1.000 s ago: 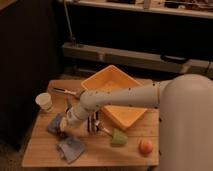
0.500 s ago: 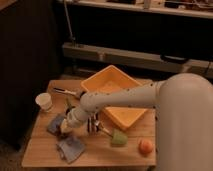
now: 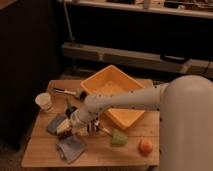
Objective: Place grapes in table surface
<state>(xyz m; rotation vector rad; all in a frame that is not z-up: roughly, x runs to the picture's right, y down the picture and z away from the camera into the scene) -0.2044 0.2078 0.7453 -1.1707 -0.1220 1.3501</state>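
Observation:
My gripper (image 3: pixel 67 126) is at the end of the white arm, which reaches from the right across the light wooden table surface (image 3: pixel 100 157). It is low over the left part of the table, between two grey-blue cloths. A small dark reddish lump, the grapes (image 3: pixel 64 134), shows right under the gripper's tip, at or just above the tabletop. The gripper hides most of it. I cannot tell whether the grapes rest on the wood.
A yellow-orange tray (image 3: pixel 112 90) stands at the back middle. A pale cup (image 3: pixel 44 101) is at the left and a white pen (image 3: pixel 65 91) behind it. Grey-blue cloths (image 3: pixel 70 148) lie near the gripper, with a dark striped object (image 3: pixel 93 128), a green block (image 3: pixel 118 137) and an orange fruit (image 3: pixel 145 146).
The gripper has sunk very slightly toward the tabletop at the same spot. Its fingers have opened wide. Nothing else has moved.

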